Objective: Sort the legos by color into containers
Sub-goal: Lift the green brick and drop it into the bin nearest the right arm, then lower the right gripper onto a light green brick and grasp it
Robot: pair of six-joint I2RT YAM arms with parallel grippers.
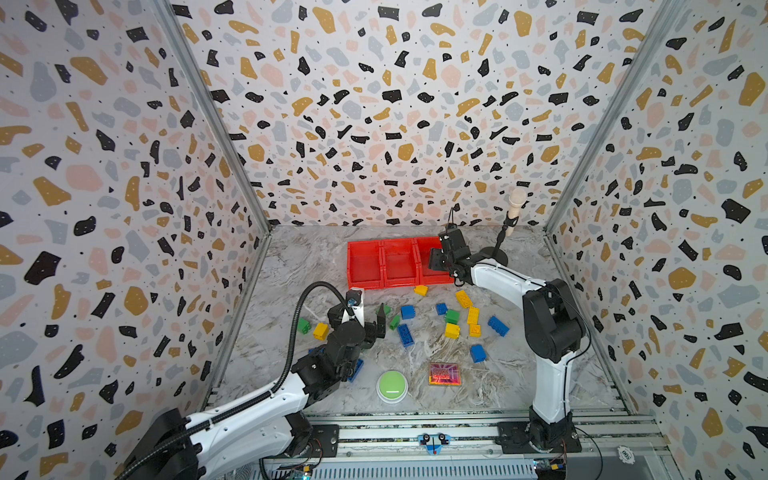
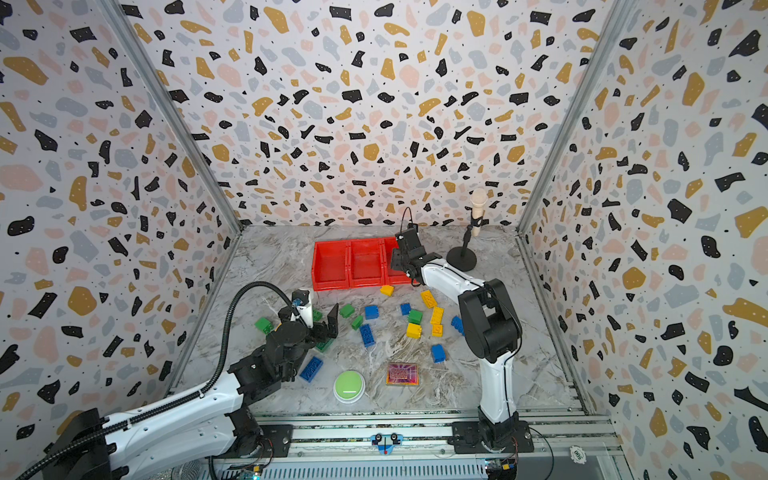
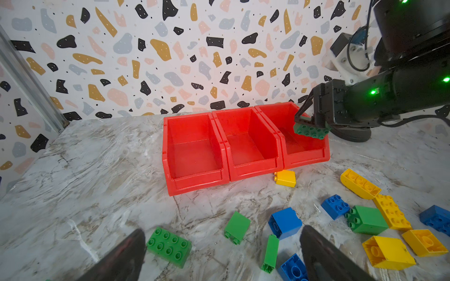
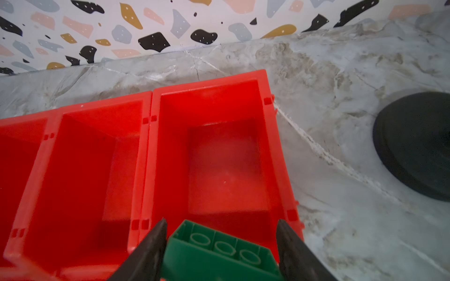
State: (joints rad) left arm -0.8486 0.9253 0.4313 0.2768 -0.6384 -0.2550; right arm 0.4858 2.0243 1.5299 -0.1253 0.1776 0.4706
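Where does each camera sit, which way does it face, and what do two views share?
Top views: high at the front, looking down on table, red bins, loose bricks; left arm and right arm show.
Left wrist: low over the bricks, facing the bins; its open jaws show.
Right wrist: above the end bin; its jaws hold a green brick.
Shared: the left wrist view shows that brick too.

Place: robot lab test cell; staged enclosure
Walls: terrazzo-print panels (image 1: 374,104) at 9, 12 and 3 o'clock; metal corner posts (image 1: 218,124)
Floor: marble-look tabletop (image 1: 299,266)
Rig: aluminium rail (image 1: 374,434) at 6 o'clock; microphone (image 1: 516,203) on stand at 1 o'clock
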